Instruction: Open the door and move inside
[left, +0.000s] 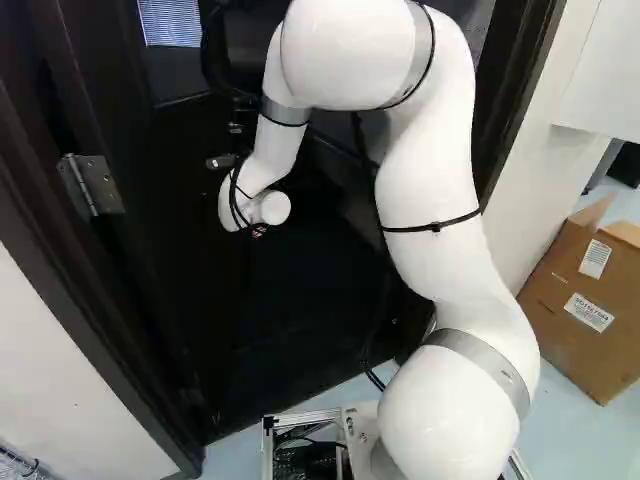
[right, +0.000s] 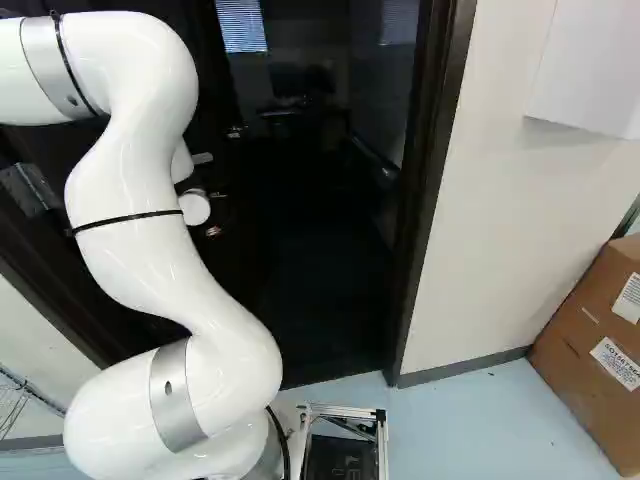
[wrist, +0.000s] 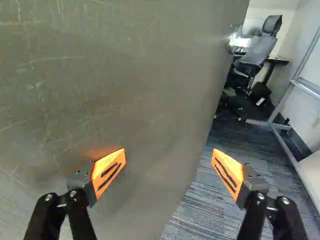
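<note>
The gripper (right: 213, 231) is a small patch of orange beside the arm's white wrist in the right base view, against the dark door. In the wrist view the gripper (wrist: 169, 167) stands open with nothing between its fingers. One finger is in front of the scratched grey door (wrist: 115, 75); the other is past the door's edge, over the opening. Contact with the door cannot be told. The door stands ajar, and a dark doorway (right: 325, 240) shows in the right base view. I cannot make out the handle clearly.
A dark door frame (right: 425, 180) borders the opening, with white wall beside it. Through the gap are an office chair (wrist: 260, 50), carpet (wrist: 200, 200) and a metal-framed panel (wrist: 295, 85). A cardboard box stands right of the doorway. A hinge (left: 90, 185) shows at the left.
</note>
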